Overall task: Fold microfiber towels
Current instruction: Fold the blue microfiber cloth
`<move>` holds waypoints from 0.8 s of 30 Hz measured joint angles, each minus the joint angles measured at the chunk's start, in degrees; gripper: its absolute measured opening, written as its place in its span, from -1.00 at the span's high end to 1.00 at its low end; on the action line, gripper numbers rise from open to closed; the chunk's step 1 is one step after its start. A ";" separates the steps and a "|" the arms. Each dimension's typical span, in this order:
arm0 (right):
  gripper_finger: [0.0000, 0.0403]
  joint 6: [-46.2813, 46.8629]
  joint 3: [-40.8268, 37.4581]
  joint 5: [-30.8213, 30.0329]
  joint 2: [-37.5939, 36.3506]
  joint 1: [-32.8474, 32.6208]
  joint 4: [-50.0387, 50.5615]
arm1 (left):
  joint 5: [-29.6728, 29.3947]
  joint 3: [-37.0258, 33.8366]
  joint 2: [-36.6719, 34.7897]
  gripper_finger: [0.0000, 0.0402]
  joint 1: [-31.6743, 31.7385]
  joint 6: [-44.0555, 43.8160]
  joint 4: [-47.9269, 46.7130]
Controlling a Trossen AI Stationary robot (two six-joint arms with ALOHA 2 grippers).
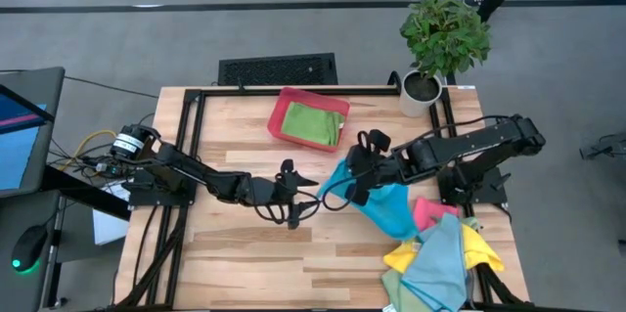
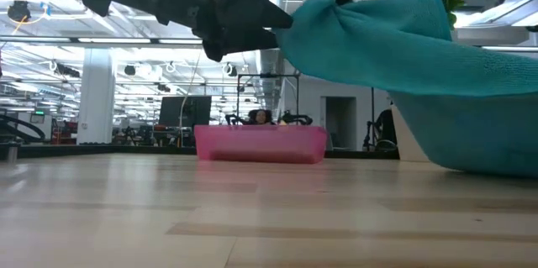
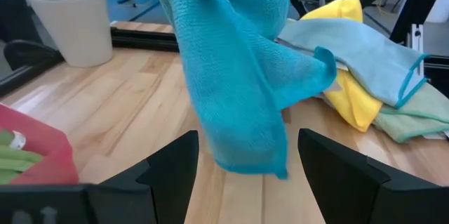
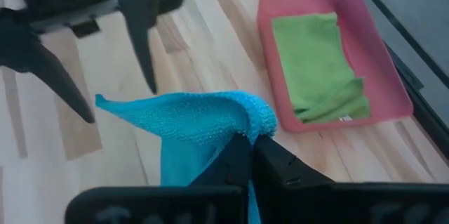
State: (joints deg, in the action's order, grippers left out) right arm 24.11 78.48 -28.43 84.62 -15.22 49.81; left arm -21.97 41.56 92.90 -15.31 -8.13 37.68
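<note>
The right end effector (image 4: 249, 147) is pinching a teal towel (image 1: 377, 202) above the tabletop (image 1: 235, 248), the wide left end effector (image 1: 298, 206) reaching toward it. One green towel (image 1: 313, 123) is lying folded in the tray (image 1: 280, 109); a pile (image 1: 440, 258) is waiting near right.

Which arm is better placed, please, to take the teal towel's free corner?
The left. Its gripper is open beside the hanging teal towel, which shows between its fingers in its wrist view. The right gripper is already shut on the towel's upper edge, so it cannot take another corner.
</note>
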 joint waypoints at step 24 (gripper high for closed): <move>0.85 -2.09 0.00 0.23 0.00 -0.23 -3.74 | 1.70 0.02 -0.02 0.91 2.73 -1.82 -1.60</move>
State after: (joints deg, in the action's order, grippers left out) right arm 22.02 78.48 -28.21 84.62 -15.46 46.08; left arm -20.27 41.58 92.88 -12.58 -9.95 36.08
